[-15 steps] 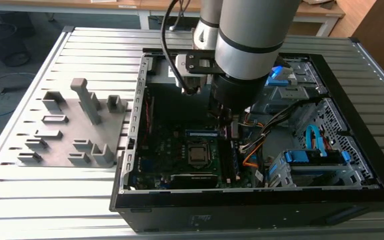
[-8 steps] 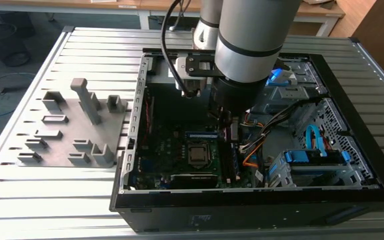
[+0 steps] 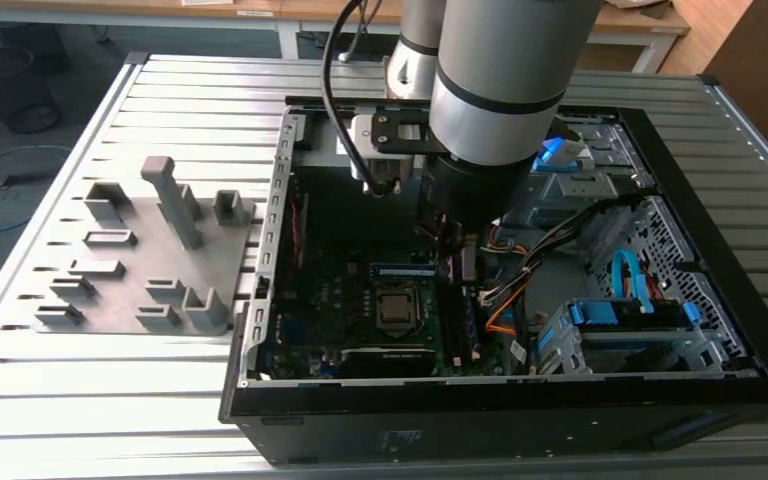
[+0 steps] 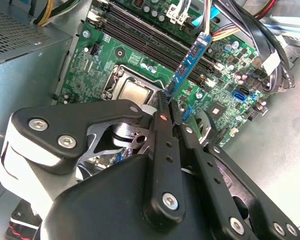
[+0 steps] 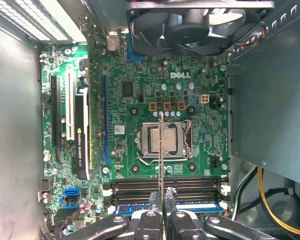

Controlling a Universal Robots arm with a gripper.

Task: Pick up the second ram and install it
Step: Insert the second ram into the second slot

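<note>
Your gripper point(image 4: 167, 104) is clamped on one end of the ram point(image 4: 190, 64), at 12 o'clock of the socket point(image 3: 398, 310) in the exterior view. Judged light, stiff, brittle; pinch flat faces, spare contacts.

Beneath my claw point(image 5: 162, 194) lies a green motherboard point(image 5: 140, 95), set inside an open black computer case point(image 3: 491, 410). Its row of dark memory slots point(image 5: 135, 186) runs closest under my claw, and the square metal processor socket point(image 5: 149, 142) sits just past them. Farther from my claw stands a black fan point(image 5: 200, 25), with a grey power supply box point(image 5: 270, 90) and a yellow wire point(image 5: 262, 200) off to one side and a black expansion card point(image 5: 81, 135) off to the other. A grey holder tray point(image 3: 137, 262) with upright blocks rests well apart from my claw, toward the exterior view's left, on a slatted metal table point(image 3: 117, 400). Blue-tabbed drive bays point(image 3: 624, 315) lie near my claw, toward the exterior view's right.
</note>
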